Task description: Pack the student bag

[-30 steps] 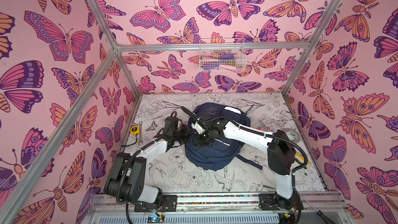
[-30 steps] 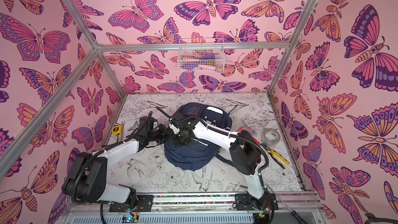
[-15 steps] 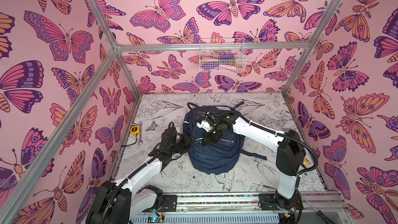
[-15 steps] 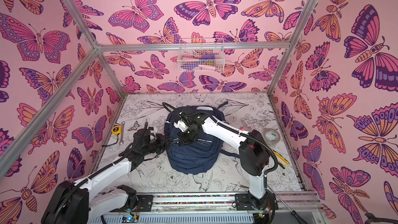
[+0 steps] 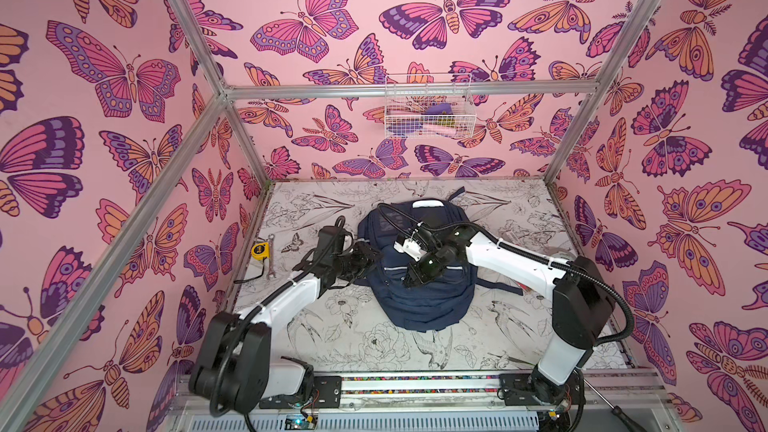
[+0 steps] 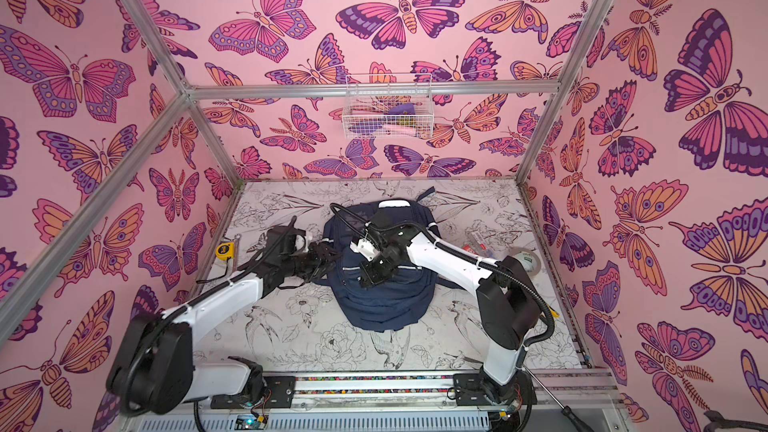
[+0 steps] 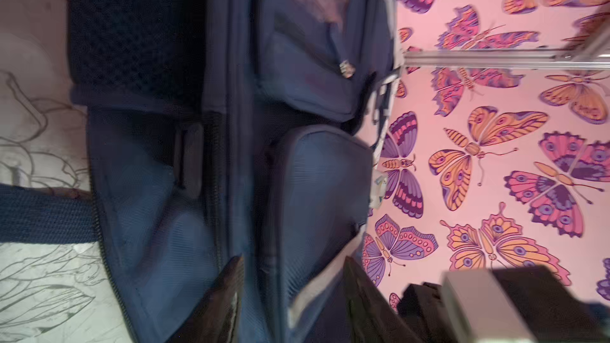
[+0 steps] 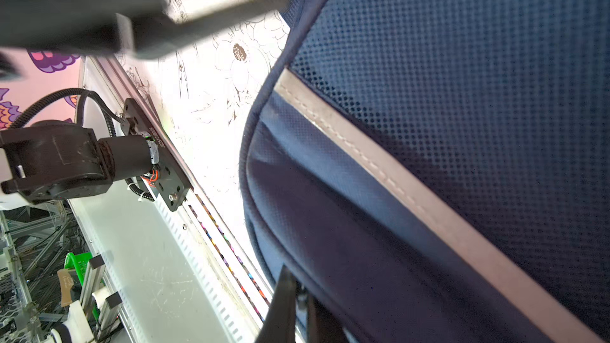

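The student bag (image 5: 419, 305) (image 6: 386, 309), navy with thin pale stripes, lies in the middle of the table. My left gripper (image 5: 372, 257) (image 6: 332, 255) is at the bag's left side. In the left wrist view its jaws (image 7: 293, 259) stand open, with the bag's fabric (image 7: 313, 176) between the fingertips. My right gripper (image 5: 409, 282) (image 6: 365, 282) reaches over the top of the bag. In the right wrist view it (image 8: 297, 288) is shut on a small pale piece at a seam of the bag (image 8: 462, 94); what that piece is stays unclear.
A yellow tape measure (image 5: 259, 250) and a wrench (image 5: 270, 257) lie by the left wall. A tape roll (image 6: 525, 261) and small packets (image 6: 478, 243) sit at the right. A white wire basket (image 5: 428, 112) hangs on the back wall. A screwdriver (image 5: 623, 413) lies beyond the front rail.
My left gripper's jaws have opened at the bag's left side. The right gripper has slid a little to the right over the bag, and the bag has stayed about where it was.
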`<state>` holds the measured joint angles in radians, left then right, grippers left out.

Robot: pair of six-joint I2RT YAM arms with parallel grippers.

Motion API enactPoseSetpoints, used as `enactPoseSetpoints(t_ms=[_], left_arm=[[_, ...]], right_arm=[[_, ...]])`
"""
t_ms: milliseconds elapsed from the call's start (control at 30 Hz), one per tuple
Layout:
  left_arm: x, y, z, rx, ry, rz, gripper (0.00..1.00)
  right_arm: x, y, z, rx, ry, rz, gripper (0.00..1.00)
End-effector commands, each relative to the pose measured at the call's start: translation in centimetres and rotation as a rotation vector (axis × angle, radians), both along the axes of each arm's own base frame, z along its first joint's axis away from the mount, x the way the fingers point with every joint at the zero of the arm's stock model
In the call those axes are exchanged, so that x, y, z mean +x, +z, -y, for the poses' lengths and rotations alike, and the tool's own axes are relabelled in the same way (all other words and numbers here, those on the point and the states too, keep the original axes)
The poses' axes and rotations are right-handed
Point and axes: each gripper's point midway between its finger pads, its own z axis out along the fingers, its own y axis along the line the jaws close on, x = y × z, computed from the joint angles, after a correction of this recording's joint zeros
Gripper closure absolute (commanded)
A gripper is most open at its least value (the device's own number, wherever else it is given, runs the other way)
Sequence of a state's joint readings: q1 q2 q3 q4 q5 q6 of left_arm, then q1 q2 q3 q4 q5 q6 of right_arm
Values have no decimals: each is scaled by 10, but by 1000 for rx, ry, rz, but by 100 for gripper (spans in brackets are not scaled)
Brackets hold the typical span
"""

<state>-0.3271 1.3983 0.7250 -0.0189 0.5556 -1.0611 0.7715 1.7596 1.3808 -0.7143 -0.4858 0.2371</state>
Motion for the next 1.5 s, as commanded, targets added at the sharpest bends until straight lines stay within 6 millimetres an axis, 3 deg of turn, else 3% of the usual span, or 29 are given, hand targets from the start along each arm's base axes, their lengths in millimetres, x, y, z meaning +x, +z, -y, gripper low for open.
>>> enactPoseSetpoints(t_ms=[0,100,267,367,400,500,667,867,1033,1133,1300,1433,1467], left_arm=[[-1,9,19,-56,-71,5,50],[2,8,24,-69,-71,-4,52],[9,18,37,-119,-84,16,76],[11,22,42,-146,-87,26,98],[11,23,42,-156,-83,28,100],[10,28,40,-178,-55,37,100],[7,41,39,-215,-7,58,100],[-6,50,46,-236,9,72,100],[-14,41,45,-225,32,63,100],[-16,35,37,-213,61,59,100],[-15,24,25,-189,98,36,100],[-14,16,23,-178,115,17,100],[-15,14,22,-174,119,12,100]], right_arm=[[0,10,-1,27,1,32,100],[0,10,-1,25,-2,33,100],[-1,7,-1,16,-6,32,100],[0,6,-1,13,-16,31,100],[1,7,-1,14,-21,34,100],[-2,9,-8,8,-26,45,100],[-12,13,-44,-10,20,84,100],[19,24,-87,67,-100,88,100],[43,34,-111,108,-185,94,100],[45,37,-108,109,-205,107,100],[35,34,-85,91,-232,125,93],[29,29,-77,95,-255,105,65],[29,27,-70,70,-276,115,54]])
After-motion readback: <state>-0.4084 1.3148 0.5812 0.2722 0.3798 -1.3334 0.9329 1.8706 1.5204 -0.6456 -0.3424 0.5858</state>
